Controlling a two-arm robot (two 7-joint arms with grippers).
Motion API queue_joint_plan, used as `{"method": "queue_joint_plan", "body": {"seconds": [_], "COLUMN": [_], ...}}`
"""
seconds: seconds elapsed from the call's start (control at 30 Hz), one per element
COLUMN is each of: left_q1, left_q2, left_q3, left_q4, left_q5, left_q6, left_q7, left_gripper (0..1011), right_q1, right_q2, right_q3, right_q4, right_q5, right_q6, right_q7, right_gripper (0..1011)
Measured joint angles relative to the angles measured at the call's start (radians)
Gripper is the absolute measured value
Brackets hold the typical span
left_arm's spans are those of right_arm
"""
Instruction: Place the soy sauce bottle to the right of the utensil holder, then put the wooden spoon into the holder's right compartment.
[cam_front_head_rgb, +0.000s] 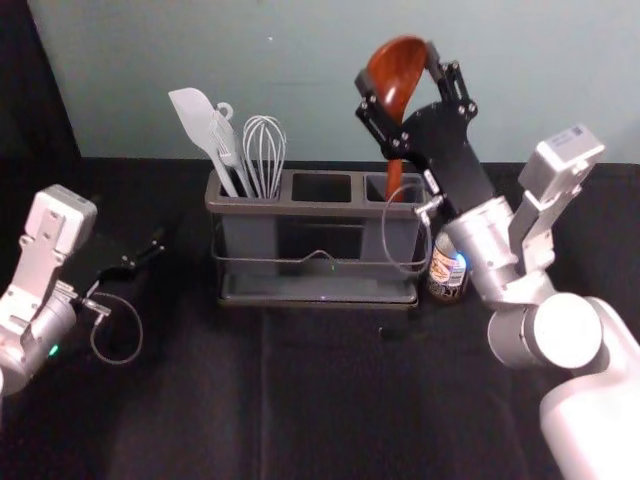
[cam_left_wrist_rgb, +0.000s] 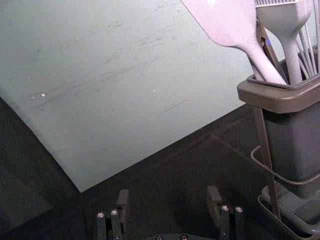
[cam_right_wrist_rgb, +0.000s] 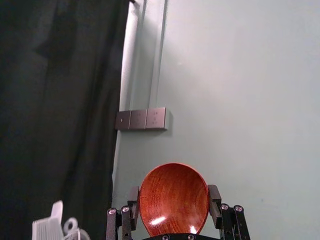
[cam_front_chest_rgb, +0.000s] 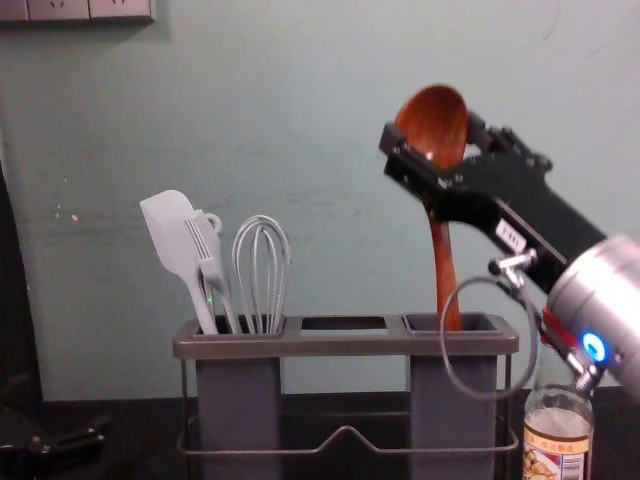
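We hold the wooden spoon (cam_front_chest_rgb: 443, 262) by its bowl (cam_front_chest_rgb: 432, 112) in our right pincer (cam_front_head_rgb: 400, 76), its long axis going almost straight down from there into the right compartment (cam_front_chest_rgb: 484, 323), while our left pincer (cam_left_wrist_rgb: 168, 195), wide, is farther left.

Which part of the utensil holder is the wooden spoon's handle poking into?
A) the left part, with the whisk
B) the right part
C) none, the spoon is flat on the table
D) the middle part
B: the wooden spoon is bowl up, with its handle inside the right compartment, and the right gripper has its jaws against the bowl's sides.
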Motion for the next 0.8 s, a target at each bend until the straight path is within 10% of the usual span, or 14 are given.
{"method": "queue_joint_plan", "body": {"seconds": [0.8], "left_q1": [0.0], "left_q2": [0.0], "left_q3": [0.0], "left_q4": [0.0], "left_q5": [0.0], "left_q6": [0.0], "left_q7": [0.0], "left_gripper": [1000], "right_q1": [-0.027], "right_q2": [-0.025], "right_q3": [0.025], "right_q4": [0.092], "right_q5": [0.008], "right_q6": [-0.057], "right_q7": [0.033], "right_gripper": [836]}}
